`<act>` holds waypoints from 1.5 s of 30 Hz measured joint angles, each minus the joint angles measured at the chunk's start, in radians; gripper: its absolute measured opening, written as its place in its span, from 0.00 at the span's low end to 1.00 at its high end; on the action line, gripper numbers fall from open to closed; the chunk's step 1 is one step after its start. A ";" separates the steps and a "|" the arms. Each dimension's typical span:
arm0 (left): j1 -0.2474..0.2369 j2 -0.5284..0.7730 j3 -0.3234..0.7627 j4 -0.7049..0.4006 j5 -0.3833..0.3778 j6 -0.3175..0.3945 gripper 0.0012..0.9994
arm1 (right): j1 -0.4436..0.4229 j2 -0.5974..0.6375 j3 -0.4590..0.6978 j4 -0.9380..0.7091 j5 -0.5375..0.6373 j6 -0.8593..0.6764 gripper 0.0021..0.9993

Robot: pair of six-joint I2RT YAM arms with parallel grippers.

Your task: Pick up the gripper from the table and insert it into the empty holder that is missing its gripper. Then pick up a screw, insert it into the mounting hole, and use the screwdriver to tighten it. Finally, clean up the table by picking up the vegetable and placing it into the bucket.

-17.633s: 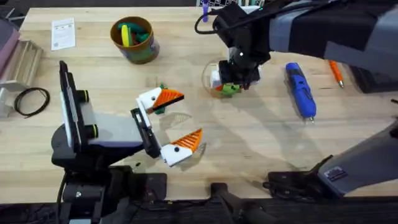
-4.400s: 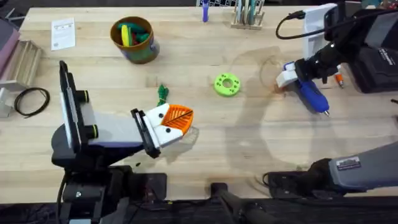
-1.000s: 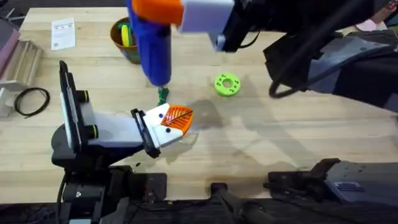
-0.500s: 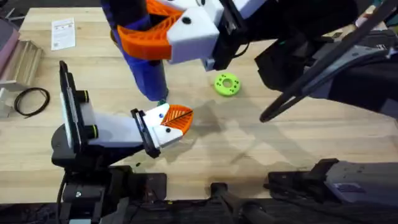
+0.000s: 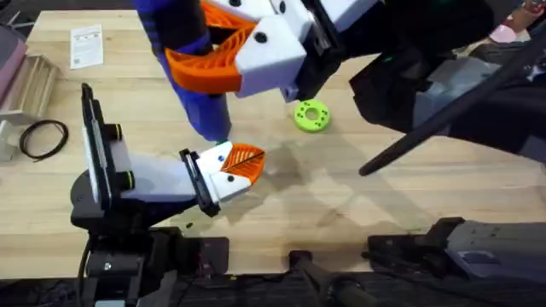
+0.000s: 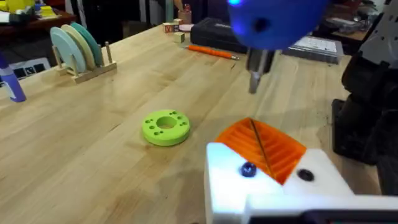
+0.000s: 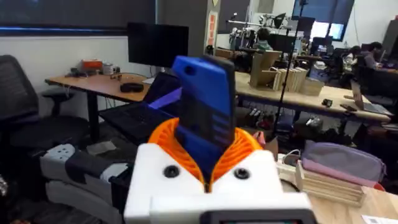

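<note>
Right gripper point(image 7: 208, 165) clamps the screwdriver point(image 5: 192, 64) mid-barrel, bit poised over the left gripper point(image 5: 237, 164), whose fingers meet; likely rigid, top-heavy, smooth plastic, best held around the barrel's middle.

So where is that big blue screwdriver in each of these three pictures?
Overhead: the blue screwdriver stands upright at upper left of centre, clamped in the right hand, tip just above the left hand.
Left wrist: its blurred blue body hangs from the top edge, dark bit pointing down at the orange finger.
Right wrist: its blue rear end rises in the centre between the orange pads.
Shared landmark: the lime-green ring, in two views.
</note>
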 joint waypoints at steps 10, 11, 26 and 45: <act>0.000 0.000 0.000 0.000 0.000 0.000 0.01 | 0.000 0.028 -0.067 0.049 0.001 0.005 0.02; 0.000 0.000 0.000 0.000 0.000 0.000 0.01 | 0.000 0.028 -0.071 0.050 0.001 0.007 0.02; 0.000 0.000 0.000 0.000 0.000 0.000 0.01 | 0.022 0.053 -0.073 0.077 0.009 0.004 0.02; 0.000 0.000 0.000 0.000 0.000 0.000 0.01 | 0.032 0.058 -0.073 0.077 0.009 -0.004 0.02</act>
